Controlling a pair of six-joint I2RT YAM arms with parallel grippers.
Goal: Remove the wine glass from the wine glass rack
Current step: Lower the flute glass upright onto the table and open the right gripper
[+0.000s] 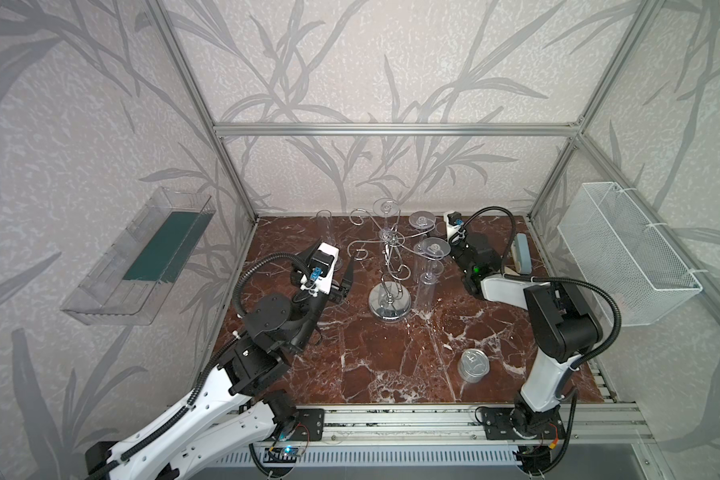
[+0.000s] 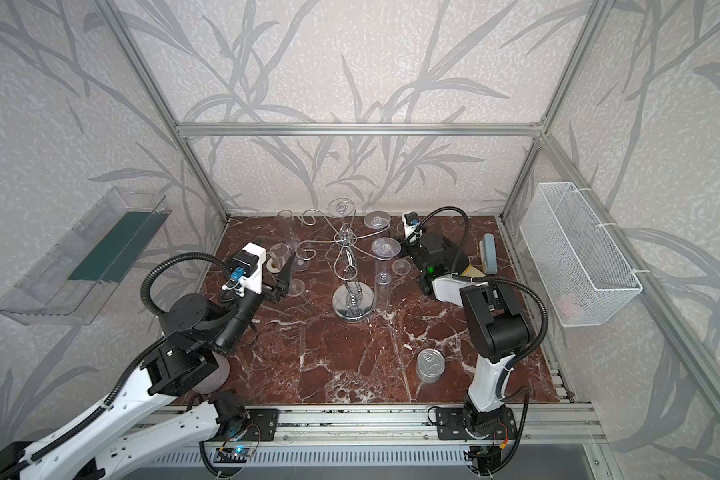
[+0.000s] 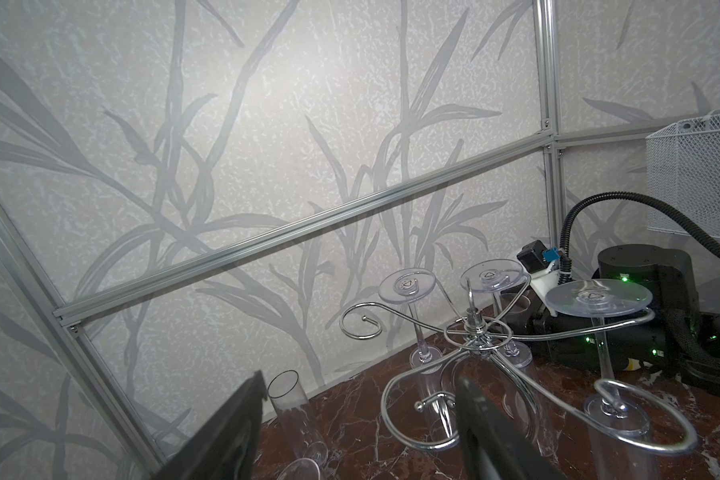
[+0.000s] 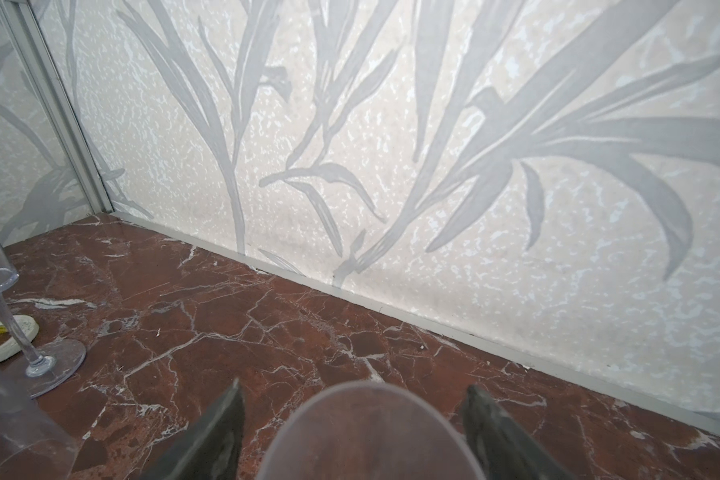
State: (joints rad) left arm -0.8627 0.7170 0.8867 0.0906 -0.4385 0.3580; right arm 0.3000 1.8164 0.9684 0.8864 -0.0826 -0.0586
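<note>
The chrome wine glass rack (image 1: 389, 305) (image 2: 353, 306) stands mid-table, its hub (image 3: 474, 328) close in the left wrist view. Three clear wine glasses hang upside down from its arms, feet up (image 3: 407, 284) (image 3: 491, 274) (image 3: 597, 297). My left gripper (image 3: 360, 378) (image 1: 344, 280) is open and empty just left of the rack. At the back right, my right gripper (image 4: 354, 388) is open. The round rim of a clear wine glass (image 4: 371, 436) sits between its fingers, with a gap on each side. In both top views this gripper is partly hidden under its wrist (image 1: 458, 237).
Clear flutes (image 3: 285, 399) (image 1: 324, 224) stand at the back left near a tape roll (image 4: 5, 336). A steel tin can (image 1: 472, 365) sits front right. A grey-blue block (image 1: 521, 253) lies by the right wall. A white wire basket (image 1: 628, 253) and a clear tray (image 1: 142, 257) hang on the side walls.
</note>
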